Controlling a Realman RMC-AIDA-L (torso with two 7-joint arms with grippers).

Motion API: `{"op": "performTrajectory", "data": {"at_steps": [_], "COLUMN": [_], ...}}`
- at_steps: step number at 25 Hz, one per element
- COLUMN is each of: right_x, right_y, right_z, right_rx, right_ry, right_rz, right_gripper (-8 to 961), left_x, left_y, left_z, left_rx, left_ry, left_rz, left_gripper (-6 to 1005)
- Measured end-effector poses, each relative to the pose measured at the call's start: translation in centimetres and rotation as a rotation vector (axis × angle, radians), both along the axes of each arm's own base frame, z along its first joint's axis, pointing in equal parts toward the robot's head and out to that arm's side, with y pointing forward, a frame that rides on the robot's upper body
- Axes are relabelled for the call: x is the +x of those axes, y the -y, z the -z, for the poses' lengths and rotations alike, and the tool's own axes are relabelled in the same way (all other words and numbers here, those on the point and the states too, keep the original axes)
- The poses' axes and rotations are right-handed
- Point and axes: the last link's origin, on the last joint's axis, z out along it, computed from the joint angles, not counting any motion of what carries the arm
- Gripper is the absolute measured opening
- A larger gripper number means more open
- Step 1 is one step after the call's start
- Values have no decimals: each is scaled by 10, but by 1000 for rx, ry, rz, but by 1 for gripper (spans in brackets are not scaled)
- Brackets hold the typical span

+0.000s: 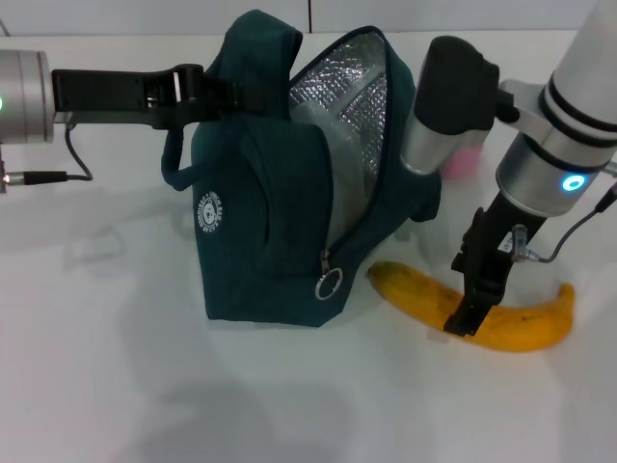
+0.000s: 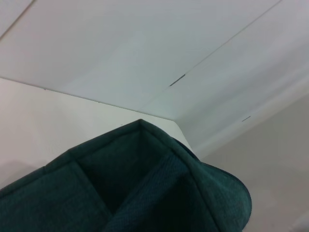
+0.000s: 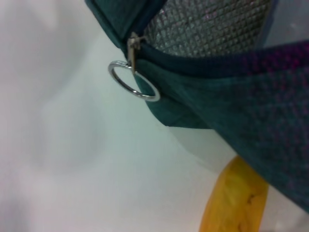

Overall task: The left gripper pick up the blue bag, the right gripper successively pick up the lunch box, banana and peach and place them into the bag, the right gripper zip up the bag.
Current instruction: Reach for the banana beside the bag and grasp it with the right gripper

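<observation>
Jaws, left gripper (image 1: 207,87): pinched on the blue bag (image 1: 260,241) handle.
Jaws, right gripper (image 1: 470,313): open above the banana (image 1: 521,323) (lying on the table (image 1: 96,367)).
Bag: upright, unzipped.

We see a white table (image 1: 116,386) filling the lower frame, a white wall (image 1: 145,14) along the top edge with a thin dark seam (image 1: 309,14) at upper centre, and pale panels (image 2: 145,48) in the left wrist view's upper half
</observation>
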Motion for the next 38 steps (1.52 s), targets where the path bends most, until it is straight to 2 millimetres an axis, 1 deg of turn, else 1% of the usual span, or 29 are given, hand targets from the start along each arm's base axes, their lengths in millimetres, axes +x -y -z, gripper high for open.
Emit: {"op": "performTrajectory", "data": {"at_steps": [6,22,35,38], "right_x": [2,5,8,9], "right_y": [1,2,3,3], "right_z": [5,9,12,12], "right_rx": [-7,-16,-29,-30], "right_ry": [4,29,61,64], "right_rz": [-5,-18,-16,-13], "right_gripper": [833,809,634,574], "left_x": [1,2,2,2], "left_y": [0,-1,-3,-3], "left_z": [0,0,-1,-1], "left_rx": [0,1,12,15], "left_ry": [1,0,0,-1], "left_rz": [1,5,6,11], "left_gripper": [49,48,48,48]}}
